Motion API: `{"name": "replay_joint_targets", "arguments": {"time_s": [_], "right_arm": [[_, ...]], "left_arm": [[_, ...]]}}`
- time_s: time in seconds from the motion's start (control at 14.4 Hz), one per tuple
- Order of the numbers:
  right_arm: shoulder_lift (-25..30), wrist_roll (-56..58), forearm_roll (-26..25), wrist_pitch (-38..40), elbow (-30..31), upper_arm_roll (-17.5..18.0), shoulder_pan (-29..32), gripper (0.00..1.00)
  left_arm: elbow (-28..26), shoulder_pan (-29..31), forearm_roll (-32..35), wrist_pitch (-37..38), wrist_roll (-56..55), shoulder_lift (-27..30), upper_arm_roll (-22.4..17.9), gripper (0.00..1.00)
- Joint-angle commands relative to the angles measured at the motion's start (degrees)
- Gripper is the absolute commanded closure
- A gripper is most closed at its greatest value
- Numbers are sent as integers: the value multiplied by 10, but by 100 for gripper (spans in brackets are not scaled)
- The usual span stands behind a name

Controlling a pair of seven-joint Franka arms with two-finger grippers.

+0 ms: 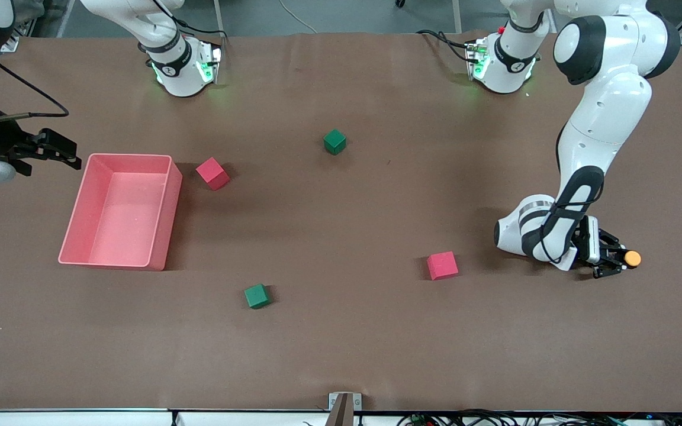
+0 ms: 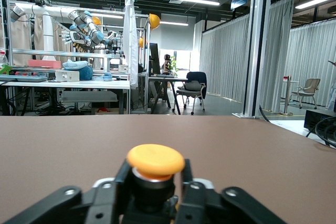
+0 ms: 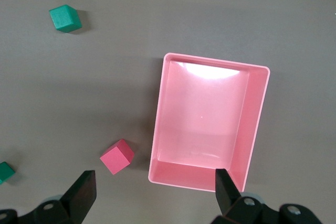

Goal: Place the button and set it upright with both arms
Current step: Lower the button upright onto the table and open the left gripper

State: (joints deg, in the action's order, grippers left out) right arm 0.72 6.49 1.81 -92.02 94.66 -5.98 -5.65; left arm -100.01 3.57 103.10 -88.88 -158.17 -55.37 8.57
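Observation:
The button has a round orange cap (image 1: 632,258) on a black body. It stands upright between the fingers of my left gripper (image 1: 618,261), low over the table at the left arm's end, beside a red cube (image 1: 442,265). In the left wrist view the cap (image 2: 155,160) stands out past the gripper (image 2: 155,184), whose fingers (image 2: 122,182) press the black body from both sides. My right gripper (image 1: 64,152) is open and empty, up over the table beside the pink bin (image 1: 166,201). Its fingertips (image 3: 84,184) show wide apart in the right wrist view.
The pink bin is empty and also shows in the right wrist view (image 3: 254,124). Next to it lies a second red cube (image 1: 212,173), also seen from the right wrist (image 3: 117,156). One green cube (image 1: 334,141) lies mid-table, another (image 1: 257,296) nearer the front camera.

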Motion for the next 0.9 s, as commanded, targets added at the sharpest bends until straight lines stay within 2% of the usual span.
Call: {"name": "replay_joint_targets", "arguments": {"time_s": [0.0, 0.83], "right_arm": [[-5, 3, 2, 0, -7, 1, 3, 0], [-4, 4, 2, -10, -6, 1, 2, 0]], "left_arm": [[1, -1, 14, 8, -73, -7, -4, 0], [-20, 6, 7, 25, 57, 9, -4, 0]]}}
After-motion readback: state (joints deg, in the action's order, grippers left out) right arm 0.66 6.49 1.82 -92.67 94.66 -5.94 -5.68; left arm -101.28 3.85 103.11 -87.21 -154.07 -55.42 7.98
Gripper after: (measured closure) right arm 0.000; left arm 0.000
